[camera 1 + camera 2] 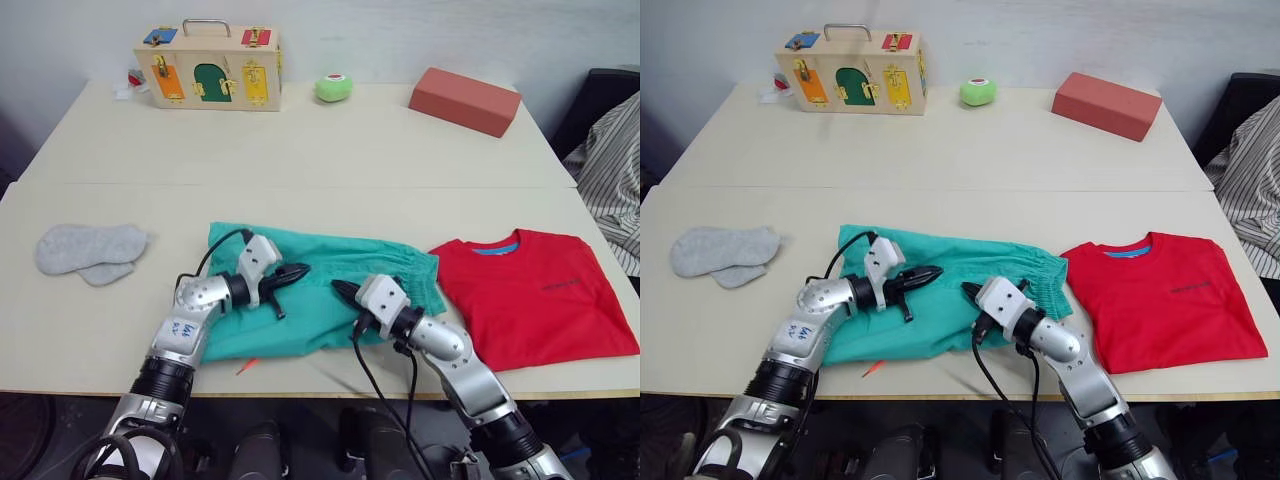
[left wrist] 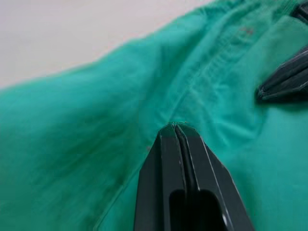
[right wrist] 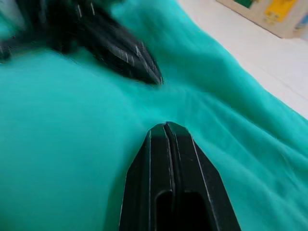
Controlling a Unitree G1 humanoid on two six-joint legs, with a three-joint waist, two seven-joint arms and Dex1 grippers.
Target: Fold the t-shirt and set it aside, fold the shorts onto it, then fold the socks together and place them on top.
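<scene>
Hovering over: teal-green cloth shorts (image 1: 330, 285) spread flat at the near middle of the pale table (image 1: 300, 150).
Left gripper (image 1: 296, 271): black fingers pressed together on nothing, tip above the shorts' middle.
Right gripper (image 1: 342, 290): clenched too, empty, pointing at the left one, tips near but apart.
Red short-sleeved t-shirt (image 1: 545, 295): flat, just right of the shorts.
Light grey knit socks (image 1: 88, 250): overlapping, far left, well apart.
Far edge: wooden latch box (image 1: 210, 65), green ball (image 1: 333, 87), red brick-shaped block (image 1: 465, 100).
</scene>
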